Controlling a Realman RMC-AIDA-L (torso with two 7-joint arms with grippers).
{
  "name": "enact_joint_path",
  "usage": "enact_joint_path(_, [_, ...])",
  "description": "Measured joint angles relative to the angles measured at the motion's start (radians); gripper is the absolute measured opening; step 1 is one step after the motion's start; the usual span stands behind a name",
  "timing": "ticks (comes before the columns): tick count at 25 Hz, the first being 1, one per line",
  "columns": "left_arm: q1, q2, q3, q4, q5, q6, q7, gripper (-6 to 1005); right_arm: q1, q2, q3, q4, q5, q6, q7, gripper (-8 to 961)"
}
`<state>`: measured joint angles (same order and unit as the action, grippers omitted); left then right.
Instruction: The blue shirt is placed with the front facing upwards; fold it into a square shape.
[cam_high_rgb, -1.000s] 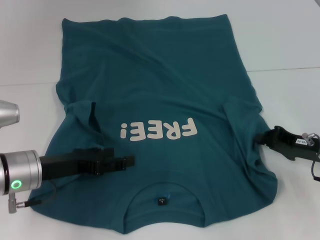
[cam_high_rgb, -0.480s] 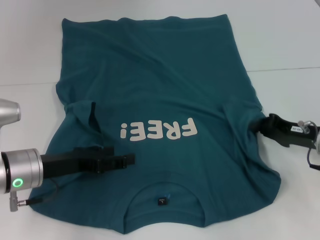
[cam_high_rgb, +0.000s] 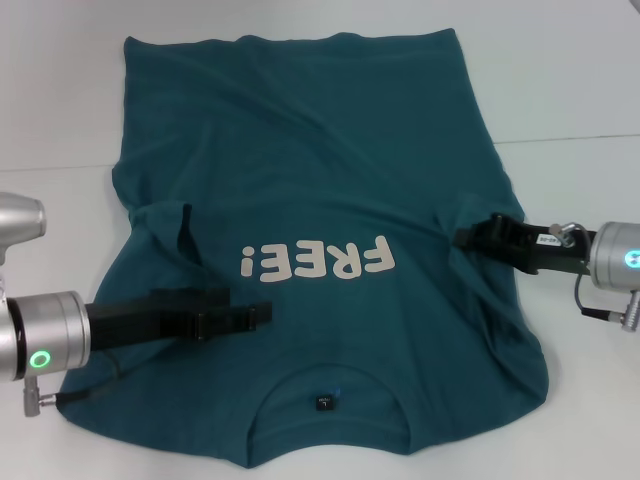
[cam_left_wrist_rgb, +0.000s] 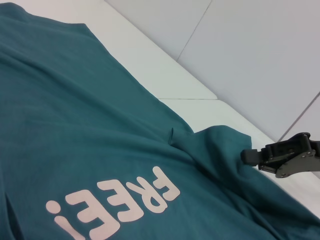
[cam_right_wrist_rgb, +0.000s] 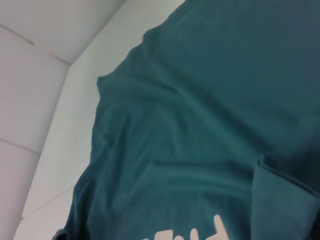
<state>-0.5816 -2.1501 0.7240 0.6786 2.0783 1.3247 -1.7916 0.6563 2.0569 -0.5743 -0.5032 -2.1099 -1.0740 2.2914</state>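
the left gripper (cam_high_rgb: 262, 316) lies low over the blue shirt (cam_high_rgb: 320, 170) below the "free!" lettering (cam_high_rgb: 318, 262), its black jaws wide open. the right gripper (cam_high_rgb: 465, 237) reaches in from the worktop's right edge onto the folded-in right sleeve (cam_high_rgb: 480, 225); whether its jaws pinch the cloth is hidden. the left wrist view catches that right gripper (cam_left_wrist_rgb: 247, 156) at the sleeve's bunched fold, which the head view flattens. the right wrist view shows only soft, creased teal cotton (cam_right_wrist_rgb: 200, 100). the shirt lies front up across the middle of the white worktop (cam_high_rgb: 560, 80), neckline (cam_high_rgb: 325, 385) toward the near edge, hem toward the far edge.
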Motion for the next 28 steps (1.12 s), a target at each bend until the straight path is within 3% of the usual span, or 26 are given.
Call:
enact_joint_path(11, [-0.009, 0.003, 0.0, 0.001, 0.0, -0.009, -0.001, 876, 0.007, 0.003, -0.075, 0.008, -0.002, -0.014, -0.003, 32])
enact_joint_path(20, [-0.011, 0.002, -0.002, 0.004, 0.0, -0.014, -0.005, 875, -0.049, -0.014, -0.06, -0.019, 0.063, -0.146, -0.094, 74])
enact_joint_path(28, [-0.007, 0.002, -0.005, 0.004, 0.0, -0.013, -0.008, 876, -0.142, -0.033, -0.057, -0.028, 0.28, -0.236, -0.28, 370])
